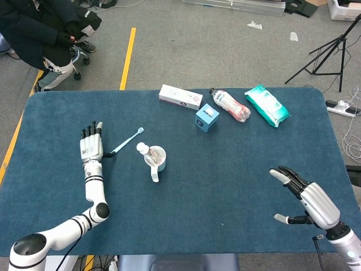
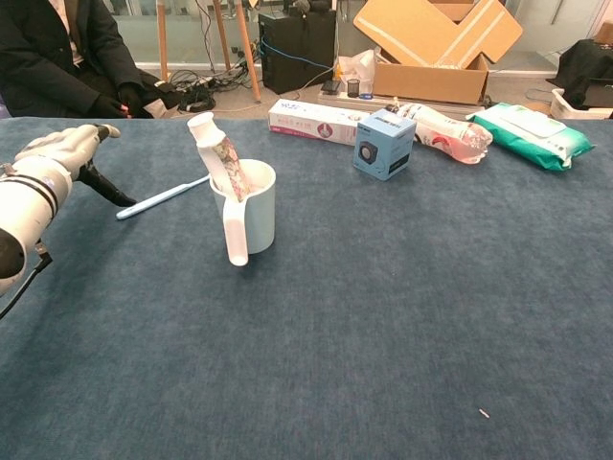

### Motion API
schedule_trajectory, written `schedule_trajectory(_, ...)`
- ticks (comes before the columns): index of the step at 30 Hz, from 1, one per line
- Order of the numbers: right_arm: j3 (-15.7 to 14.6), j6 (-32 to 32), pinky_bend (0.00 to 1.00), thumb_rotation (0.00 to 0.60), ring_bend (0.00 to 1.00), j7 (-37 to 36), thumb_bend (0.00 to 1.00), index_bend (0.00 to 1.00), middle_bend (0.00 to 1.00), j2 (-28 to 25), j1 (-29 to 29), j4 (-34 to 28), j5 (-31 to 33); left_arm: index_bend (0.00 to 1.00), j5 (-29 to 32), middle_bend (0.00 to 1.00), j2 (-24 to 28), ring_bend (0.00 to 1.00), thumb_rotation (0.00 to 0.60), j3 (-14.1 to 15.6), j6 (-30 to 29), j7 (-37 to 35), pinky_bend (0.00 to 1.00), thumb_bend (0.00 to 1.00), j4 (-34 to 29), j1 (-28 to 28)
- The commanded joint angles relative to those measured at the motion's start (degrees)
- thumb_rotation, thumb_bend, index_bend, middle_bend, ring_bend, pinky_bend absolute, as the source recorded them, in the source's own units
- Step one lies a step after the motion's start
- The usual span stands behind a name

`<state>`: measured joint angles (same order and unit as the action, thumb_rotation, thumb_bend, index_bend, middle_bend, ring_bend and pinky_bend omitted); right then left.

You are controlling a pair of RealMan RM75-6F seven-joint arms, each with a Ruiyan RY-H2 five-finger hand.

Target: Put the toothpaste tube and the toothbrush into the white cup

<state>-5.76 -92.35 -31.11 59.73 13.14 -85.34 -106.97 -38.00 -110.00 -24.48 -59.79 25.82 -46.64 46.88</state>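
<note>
Fingers of the left hand (image 1: pixel 91 148) are extended and slightly spread, holding nothing, with the dark thumb (image 2: pixel 105 188) reaching to the near end of the toothbrush (image 1: pixel 126 141), which lies flat on the blue table (image 1: pixel 237 169) just left of the white cup (image 1: pixel 156 158). Right hand (image 1: pixel 307 199) hangs over the table's near right corner, fingers apart, empty. Toothpaste tube (image 2: pixel 219 156) stands tilted in the cup, cap end up; along the far edge lie a white box (image 1: pixel 180 96), a small blue box (image 1: pixel 207 117), a bottle (image 1: pixel 230 104) and a green wipes pack (image 1: pixel 267 105).
</note>
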Motion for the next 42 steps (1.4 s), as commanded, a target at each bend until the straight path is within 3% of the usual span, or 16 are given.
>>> schedule_trajectory(1,0.0,0.2,0.4,0.6,0.09,0.3,0.01,0.02,0.15,0.1,0.1,-0.1,0.0,0.07,-2.1,0.0,2.2,0.0,0.6,0.4,-1.5,-0.6,0.0,0.07,-5.5,-1.6)
schedule_trajectory(7,-0.2,0.7,0.4,0.6,0.09,1.8,0.01,0.02,0.15,0.4,0.1,-0.6,-0.4,0.31,-1.7,0.0,7.4,0.0,0.6,1.2,-3.5,2.2,0.0,0.07,-18.9,-4.7)
schedule_trajectory(12,-0.4,1.8,0.4,0.6,0.09,3.5,0.01,0.02,0.15,0.9,0.3,-1.1,-0.5,0.42,-1.1,0.0,10.5,0.0,0.6,1.5,-5.9,4.7,0.0,0.07,-27.0,-5.9)
schedule_trajectory(15,-0.4,2.4,0.4,0.6,0.09,4.0,0.01,0.02,0.15,0.9,0.5,-1.3,-0.5,0.46,0.1,0.0,11.2,0.0,0.6,1.5,-6.3,5.9,0.0,0.07,-28.7,-6.0)
schedule_trajectory(25,-0.4,2.0,0.4,0.6,0.09,3.4,0.01,0.02,0.15,0.7,0.5,-1.3,-0.3,0.48,3.1,0.0,10.0,0.0,0.6,1.9,-5.4,7.3,0.0,0.07,-26.2,-5.2)
schedule_trajectory(42,-0.3,0.7,0.4,0.6,0.09,1.7,0.01,0.02,0.15,0.2,0.2,-0.8,-0.3,0.51,6.0,0.0,4.3,0.0,0.6,0.3,-3.7,8.4,0.0,0.06,-15.0,-2.2)
